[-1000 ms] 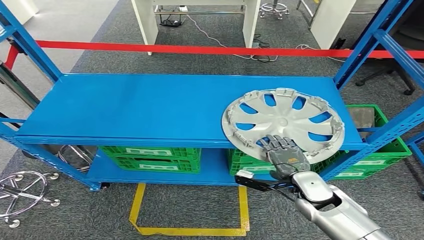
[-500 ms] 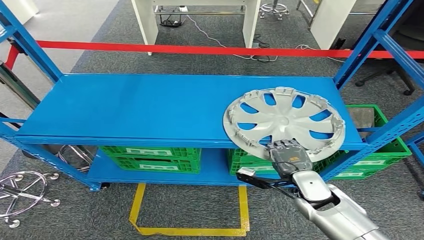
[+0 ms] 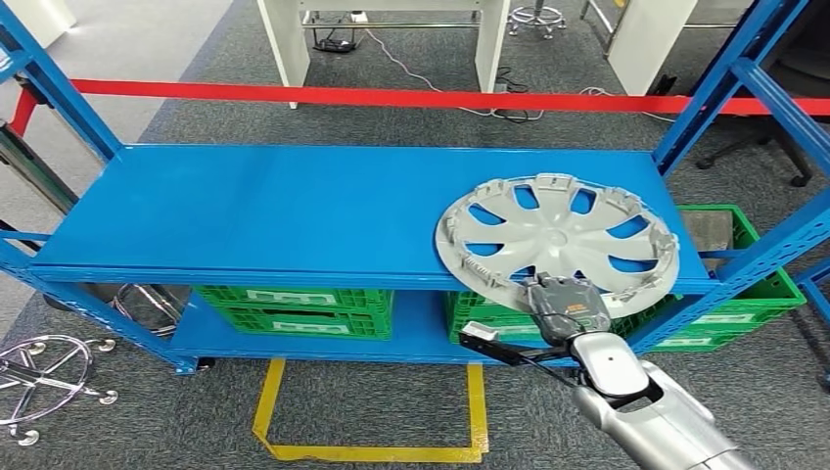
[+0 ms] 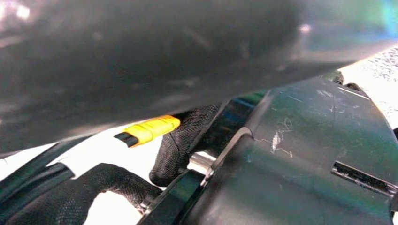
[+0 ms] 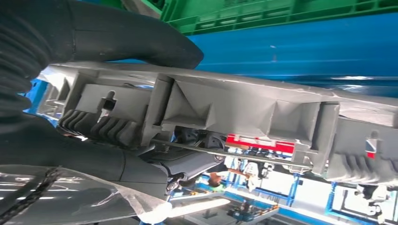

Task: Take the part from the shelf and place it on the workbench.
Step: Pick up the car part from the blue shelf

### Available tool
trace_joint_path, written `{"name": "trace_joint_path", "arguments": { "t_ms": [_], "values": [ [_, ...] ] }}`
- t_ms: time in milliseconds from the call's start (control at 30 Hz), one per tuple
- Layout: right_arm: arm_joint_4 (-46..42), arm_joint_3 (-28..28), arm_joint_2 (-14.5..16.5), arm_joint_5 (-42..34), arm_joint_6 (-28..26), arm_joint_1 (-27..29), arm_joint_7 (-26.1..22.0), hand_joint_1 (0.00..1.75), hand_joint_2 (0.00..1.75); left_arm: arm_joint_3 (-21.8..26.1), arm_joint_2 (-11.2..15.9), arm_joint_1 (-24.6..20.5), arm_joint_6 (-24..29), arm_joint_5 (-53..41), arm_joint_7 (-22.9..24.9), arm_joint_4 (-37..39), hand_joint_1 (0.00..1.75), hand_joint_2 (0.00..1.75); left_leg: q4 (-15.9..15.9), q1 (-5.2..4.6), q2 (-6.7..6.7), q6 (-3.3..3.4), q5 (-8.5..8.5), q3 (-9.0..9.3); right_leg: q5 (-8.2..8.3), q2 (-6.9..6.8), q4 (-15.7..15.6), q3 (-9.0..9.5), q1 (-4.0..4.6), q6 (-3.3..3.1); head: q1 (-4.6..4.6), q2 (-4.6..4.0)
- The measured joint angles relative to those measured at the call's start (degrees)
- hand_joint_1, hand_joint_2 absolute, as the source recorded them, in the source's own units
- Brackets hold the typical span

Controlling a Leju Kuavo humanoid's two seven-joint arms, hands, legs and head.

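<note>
A silver wheel cover (image 3: 558, 235) lies on the right end of the blue shelf board (image 3: 294, 211), its near rim hanging over the front edge. My right hand (image 3: 566, 305) comes up from below and grips that near rim, fingers curled over it. In the right wrist view the ribbed underside of the wheel cover (image 5: 234, 108) runs across the picture, with my thick thumb (image 5: 117, 42) on one side of the rim and dark fingers (image 5: 101, 126) on the other.
Green crates (image 3: 294, 308) sit on the lower shelf, and another green crate (image 3: 744, 294) is behind the right post. Blue uprights (image 3: 724, 88) flank the shelf. Red barrier tape (image 3: 391, 96) runs behind it. A yellow floor marking (image 3: 372, 450) lies in front, with a chair base (image 3: 39, 377) at the left.
My right hand's fingers, earlier spread on the wheel cover's face, have curled in on its near rim. The wheel cover has shifted slightly towards the right.
</note>
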Motion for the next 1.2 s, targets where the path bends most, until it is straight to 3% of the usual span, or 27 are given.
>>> {"name": "trace_joint_path", "arguments": {
  "t_ms": [167,300,433,600,733,900,1033,1200],
  "values": [
    [-0.07,-0.03,0.20,-1.02,-3.23,0.22,-1.84,1.75,1.75,-0.11,-0.06,-0.04,-0.07,0.43,-0.54,0.00,0.00,0.00,0.00,0.00,0.00,0.00,0.00,0.00,0.00,0.00,0.00,0.01,0.00,0.00,0.01,0.00],
    [-2.36,0.01,0.25,-1.49,-11.56,1.41,-5.98,1.75,1.75,-0.75,0.03,-0.25,-0.02,0.69,-0.72,0.01,0.00,0.00,0.00,-0.02,0.01,0.00,0.00,-0.05,0.00,0.03,0.01,-0.01,-0.01,0.00,0.02,0.00],
    [-7.75,0.37,0.24,-0.39,-19.91,1.79,-10.46,1.75,1.75,-1.26,0.07,-0.59,-0.84,0.15,-1.61,0.17,0.00,0.00,0.00,-0.02,0.03,0.00,0.00,-0.08,0.01,0.06,0.02,-0.06,-0.01,0.00,0.01,0.00],
    [-18.49,1.22,0.24,-0.23,-26.47,1.07,-16.79,1.75,1.75,-1.47,0.04,-1.04,-2.15,-0.80,-2.36,0.90,0.00,0.00,0.00,0.00,0.02,-0.01,0.01,-0.09,0.00,0.00,0.04,-0.08,0.00,0.00,0.00,0.00],
    [-27.73,0.83,0.80,-1.53,-27.23,0.86,-25.13,1.75,1.75,-1.44,-0.03,-1.35,-3.19,-1.77,-2.42,1.61,0.00,0.00,-0.02,0.01,0.02,-0.01,0.00,-0.09,-0.02,0.01,0.04,-0.08,0.01,-0.02,0.01,0.00],
    [-33.99,0.15,1.82,-2.58,-27.32,1.05,-29.55,1.75,1.75,-1.37,-0.14,-1.60,-3.71,-2.38,-2.41,2.11,0.00,0.00,-0.03,0.01,0.02,-0.01,0.01,-0.08,-0.02,-0.02,0.03,-0.09,0.00,-0.02,0.01,0.00],
    [-37.33,-1.68,3.73,-4.99,-27.33,2.09,-36.46,1.75,1.75,-1.00,-0.23,-1.64,-4.66,-3.33,-2.35,2.69,0.00,0.00,-0.02,0.00,0.02,-0.02,0.04,-0.08,0.02,0.03,0.03,-0.08,-0.01,-0.01,0.02,0.00],
    [-40.48,-2.09,4.92,-6.22,-27.33,2.55,-38.98,1.75,1.75,-0.20,-0.31,-1.74,-5.32,-4.55,-2.21,3.15,0.00,0.00,-0.01,0.00,0.02,-0.01,0.05,-0.07,0.03,0.01,0.03,-0.07,-0.01,-0.01,0.01,0.00]
  ]
}}
